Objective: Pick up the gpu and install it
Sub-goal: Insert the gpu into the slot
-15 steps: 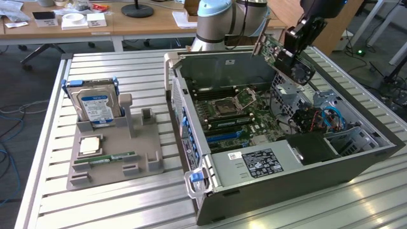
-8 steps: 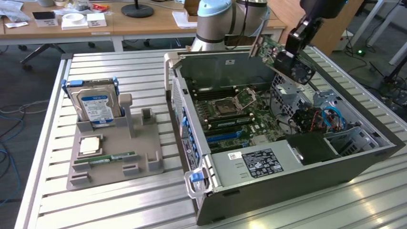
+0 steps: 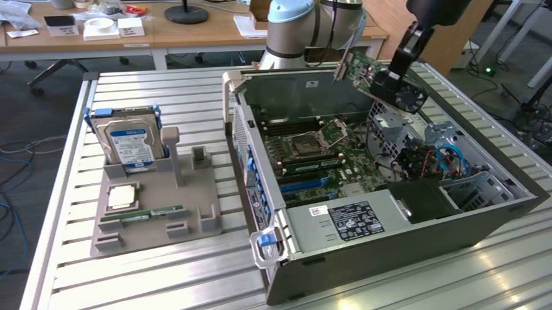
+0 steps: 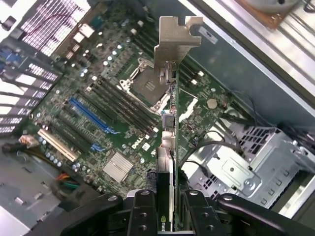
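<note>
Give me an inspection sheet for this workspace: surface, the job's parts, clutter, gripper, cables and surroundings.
Surface: slatted metal table, carrying an open computer case and a grey holder tray.
Job's things: gpu held tilted in the air above the motherboard, not seated in a slot.
Clutter: hard drive upright in the tray; memory stick and processor chip lying on it.
Gripper: gripper shut on the gpu, fingers on either face of the card.
Cables: red and blue cables inside the case; loose cables on the floor at the exterior view's left.
Surroundings: wooden desks behind the table, with a tape roll.
</note>
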`<state>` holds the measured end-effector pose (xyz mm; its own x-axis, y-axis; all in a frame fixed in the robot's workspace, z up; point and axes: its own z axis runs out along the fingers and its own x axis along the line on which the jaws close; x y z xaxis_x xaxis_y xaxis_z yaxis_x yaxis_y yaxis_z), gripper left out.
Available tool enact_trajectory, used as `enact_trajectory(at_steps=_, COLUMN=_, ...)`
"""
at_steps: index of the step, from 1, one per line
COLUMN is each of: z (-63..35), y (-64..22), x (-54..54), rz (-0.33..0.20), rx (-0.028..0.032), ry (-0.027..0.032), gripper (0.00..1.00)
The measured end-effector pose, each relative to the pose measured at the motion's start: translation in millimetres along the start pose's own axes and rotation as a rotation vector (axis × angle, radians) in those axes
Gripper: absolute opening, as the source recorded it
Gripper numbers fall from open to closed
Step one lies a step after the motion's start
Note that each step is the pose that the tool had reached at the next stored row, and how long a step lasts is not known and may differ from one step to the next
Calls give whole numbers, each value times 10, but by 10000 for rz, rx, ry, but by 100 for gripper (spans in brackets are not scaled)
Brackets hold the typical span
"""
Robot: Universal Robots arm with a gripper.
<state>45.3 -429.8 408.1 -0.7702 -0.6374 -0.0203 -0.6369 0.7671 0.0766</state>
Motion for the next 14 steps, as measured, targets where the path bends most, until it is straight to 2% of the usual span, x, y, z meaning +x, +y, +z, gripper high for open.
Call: enact_trajectory(at_steps=14, z=16, y=-1, x=0, rz=-2386, rx=-37, ry=194, gripper=26)
